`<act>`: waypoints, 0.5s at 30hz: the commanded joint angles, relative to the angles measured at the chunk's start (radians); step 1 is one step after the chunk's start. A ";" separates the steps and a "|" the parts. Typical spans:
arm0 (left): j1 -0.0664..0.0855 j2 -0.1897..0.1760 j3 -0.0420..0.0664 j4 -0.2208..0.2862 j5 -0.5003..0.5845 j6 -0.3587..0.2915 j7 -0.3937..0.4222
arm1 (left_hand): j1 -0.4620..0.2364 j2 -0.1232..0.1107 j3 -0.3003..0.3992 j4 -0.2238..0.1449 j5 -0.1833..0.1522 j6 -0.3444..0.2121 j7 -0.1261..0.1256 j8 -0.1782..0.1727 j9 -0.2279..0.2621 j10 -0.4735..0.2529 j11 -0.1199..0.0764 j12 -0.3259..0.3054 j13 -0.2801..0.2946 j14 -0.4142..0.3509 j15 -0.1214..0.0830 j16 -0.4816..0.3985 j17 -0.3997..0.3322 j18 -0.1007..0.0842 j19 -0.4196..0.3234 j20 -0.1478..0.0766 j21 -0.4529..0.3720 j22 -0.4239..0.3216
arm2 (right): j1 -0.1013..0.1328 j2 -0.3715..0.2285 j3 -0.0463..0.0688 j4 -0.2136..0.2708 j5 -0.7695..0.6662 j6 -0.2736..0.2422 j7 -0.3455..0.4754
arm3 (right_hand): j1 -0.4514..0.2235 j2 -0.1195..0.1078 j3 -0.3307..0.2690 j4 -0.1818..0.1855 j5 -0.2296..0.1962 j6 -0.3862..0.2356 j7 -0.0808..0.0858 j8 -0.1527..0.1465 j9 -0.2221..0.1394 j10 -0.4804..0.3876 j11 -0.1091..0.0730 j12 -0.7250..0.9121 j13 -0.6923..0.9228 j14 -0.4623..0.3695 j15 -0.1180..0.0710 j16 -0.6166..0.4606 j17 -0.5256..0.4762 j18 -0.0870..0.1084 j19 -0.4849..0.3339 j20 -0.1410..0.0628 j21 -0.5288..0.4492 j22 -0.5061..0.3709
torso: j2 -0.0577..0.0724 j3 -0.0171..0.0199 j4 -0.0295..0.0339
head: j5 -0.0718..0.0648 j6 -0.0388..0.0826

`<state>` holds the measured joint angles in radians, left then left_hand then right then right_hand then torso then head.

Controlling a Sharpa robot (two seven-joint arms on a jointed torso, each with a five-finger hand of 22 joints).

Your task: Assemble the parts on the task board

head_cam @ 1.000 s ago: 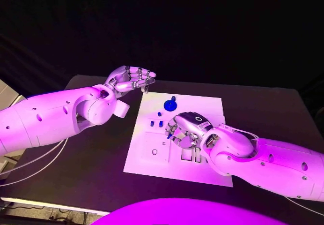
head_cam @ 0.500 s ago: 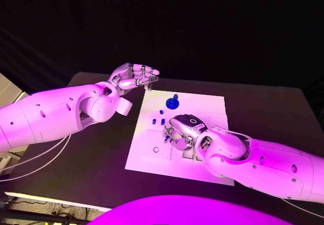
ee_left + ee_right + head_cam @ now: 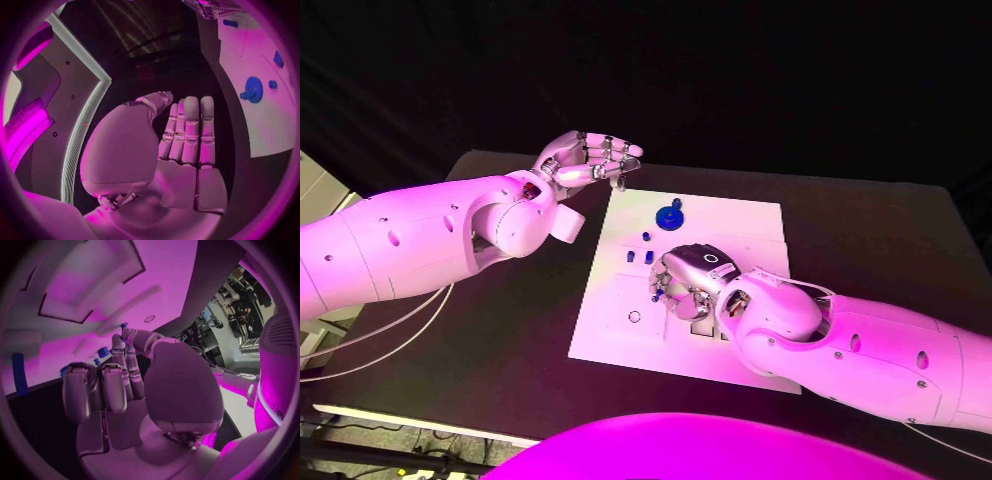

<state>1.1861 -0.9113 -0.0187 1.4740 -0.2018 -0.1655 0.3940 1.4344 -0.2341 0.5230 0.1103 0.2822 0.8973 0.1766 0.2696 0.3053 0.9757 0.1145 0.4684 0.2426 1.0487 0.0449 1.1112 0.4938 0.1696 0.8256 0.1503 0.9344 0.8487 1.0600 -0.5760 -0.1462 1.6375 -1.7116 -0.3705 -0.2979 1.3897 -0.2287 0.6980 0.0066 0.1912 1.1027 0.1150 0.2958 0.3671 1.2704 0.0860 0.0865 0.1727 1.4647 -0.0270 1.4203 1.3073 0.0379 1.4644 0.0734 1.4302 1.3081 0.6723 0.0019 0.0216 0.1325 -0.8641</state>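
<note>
I am seeing my right robot hand [image 3: 687,283] edging slightly leftward across the task board [image 3: 747,220], fingertips closed around one small blue part [image 3: 640,257]; grasp unconfirmed. My left robot hand [image 3: 589,160] is staying curled, empty, beyond the board's far-left corner.

White task board [image 3: 620,345], blue parts [image 3: 671,217]

I work in a robotics lab: a black desk [image 3: 502,350] carries a white task board [image 3: 733,225] under black backdrop, with equipment-laden benches [image 3: 247,295] beyond.
</note>
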 commanded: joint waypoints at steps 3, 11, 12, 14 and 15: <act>0.001 0.002 0.001 0.002 0.008 0.014 0.010 | 0.006 0.001 0.000 -0.006 0.004 -0.001 0.002 -0.001 -0.001 -0.005 -0.001 0.006 -0.002 -0.006 0.000 -0.005 -0.001 0.013 0.006 -0.001 -0.006 -0.001 | -0.003 0.007 -0.001 -0.013 -0.028 0.039 -0.009 | 0.003 0.009 0.001 -0.003 0.007 0.002 0.001 0.002 0.001 0.049 -0.042 0.001 0.005 0.057 -0.007 -0.004 0.009 -0.008 0.066 -0.008 -0.004 0.207 | 0.000 -0.0003 0.0005 | -0.001 -0.001; 0.001 0.001 0.001 0.003 0.008 0.016 0.007 | 0.006 0.001 0.000 -0.006 0.004 -0.001 0.002 -0.001 -0.001 -0.005 -0.001 0.006 -0.002 -0.006 0.000 -0.005 -0.001 0.013 0.006 -0.001 -0.006 -0.001 | -0.008 0.017 -0.003 -0.024 -0.034 0.049 -0.012 | 0.001 0.009 0.001 -0.005 0.006 0.001 0.001 0.002 0.001 0.049 -0.042 0.000 0.005 0.057 -0.007 -0.004 0.010 -0.009 0.067 -0.008 -0.002 0.208 | 0.000 0.0001 0.0011 | 0.000 0.000; 0.001 0.001 0.001 0.003 0.008 0.016 0.007 | 0.006 0.001 0.000 -0.006 0.004 -0.001 0.002 -0.001 -0.001 -0.005 -0.001 0.006 -0.002 -0.006 0.000 -0.005 -0.001 0.013 0.006 -0.001 -0.006 -0.001 | -0.008 0.018 -0.003 -0.024 -0.035 0.049 -0.012 | 0.001 0.009 0.001 -0.005 0.006 0.001 0.001 0.002 0.001 0.049 -0.042 0.000 0.005 0.057 -0.007 -0.004 0.010 -0.009 0.067 -0.008 -0.002 0.208 | 0.000 0.0001 0.0011 | 0.000 0.000; 0.001 0.001 0.001 0.003 0.008 0.016 0.007 | 0.006 0.001 0.000 -0.006 0.004 -0.001 0.002 -0.001 -0.001 -0.005 -0.001 0.006 -0.002 -0.006 0.000 -0.005 -0.001 0.013 0.006 -0.001 -0.006 -0.001 | -0.009 0.020 -0.004 -0.024 -0.035 0.051 -0.011 | 0.001 0.009 0.001 -0.005 0.006 0.001 0.001 0.002 0.001 0.049 -0.042 0.000 0.005 0.057 -0.007 -0.004 0.010 -0.009 0.067 -0.008 -0.002 0.208 | 0.000 -0.0002 0.0007 | 0.001 0.000; 0.001 0.001 0.001 0.002 0.008 0.016 0.006 | 0.006 0.001 0.000 -0.006 0.004 -0.002 0.003 -0.001 -0.001 -0.005 -0.001 0.006 -0.002 -0.007 0.000 -0.006 -0.001 0.013 0.006 -0.001 -0.007 -0.001 | -0.009 0.021 -0.004 -0.024 -0.035 0.052 -0.010 | 0.001 0.009 0.001 -0.005 0.006 0.001 0.001 0.002 0.001 0.049 -0.042 0.000 0.005 0.057 -0.007 -0.004 0.010 -0.009 0.067 -0.008 -0.002 0.208 | 0.000 -0.0003 0.0004 | 0.001 0.000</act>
<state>1.1861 -0.9119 -0.0187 1.4739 -0.2007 -0.1643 0.3926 1.4344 -0.2341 0.5230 0.1103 0.2821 0.8973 0.1766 0.2696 0.3053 0.9757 0.1144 0.4684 0.2420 1.0488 0.0449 1.1112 0.4939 0.1696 0.8256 0.1503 0.9318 0.8488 1.0566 -0.5561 -0.1457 1.6162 -1.7318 -0.3556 -0.3018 1.3911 -0.2275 0.6980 0.0067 0.1976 1.1009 0.1133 0.2937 0.3666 1.2704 0.0860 0.0808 0.1790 1.4647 -0.0269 1.4203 1.3081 0.0380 1.4644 0.0734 1.4302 1.3079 0.6726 0.0018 0.0221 0.1324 -0.8637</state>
